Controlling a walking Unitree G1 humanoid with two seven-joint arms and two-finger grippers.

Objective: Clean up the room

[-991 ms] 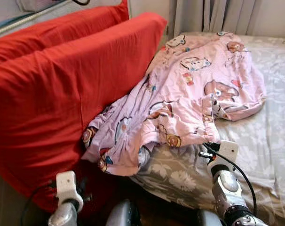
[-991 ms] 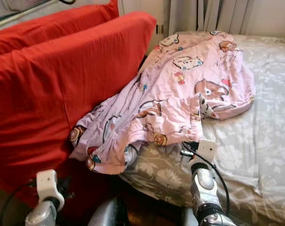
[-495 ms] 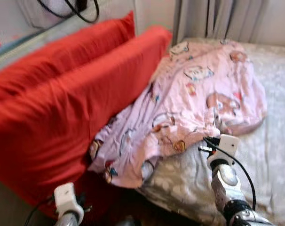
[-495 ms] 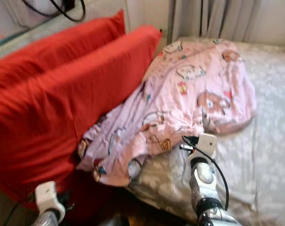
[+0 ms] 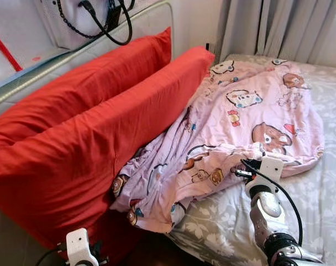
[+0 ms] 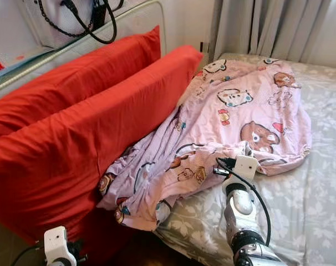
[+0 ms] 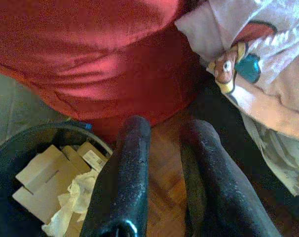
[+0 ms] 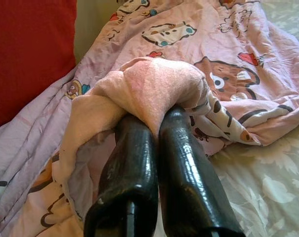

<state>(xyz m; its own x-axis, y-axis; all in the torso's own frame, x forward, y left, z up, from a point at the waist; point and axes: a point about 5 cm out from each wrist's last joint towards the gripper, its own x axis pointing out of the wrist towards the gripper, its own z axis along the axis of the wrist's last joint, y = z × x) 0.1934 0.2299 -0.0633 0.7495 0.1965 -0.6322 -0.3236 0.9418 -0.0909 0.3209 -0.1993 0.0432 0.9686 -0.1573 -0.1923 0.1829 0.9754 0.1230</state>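
The right gripper (image 8: 154,123) is clamped on a fold of the pink blanket (image 5: 240,116), which stretches away from it toward the bed's (image 5: 329,183) head-end corner, while the left gripper (image 7: 162,143), fingers slightly apart, hangs low.

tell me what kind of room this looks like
Most likely a bedroom: a bed with a grey floral sheet, two big red pillows against the headboard, and a crumpled pink cartoon-print blanket that the right gripper pinches.

Soft even daylight, sharp views, dim floor.
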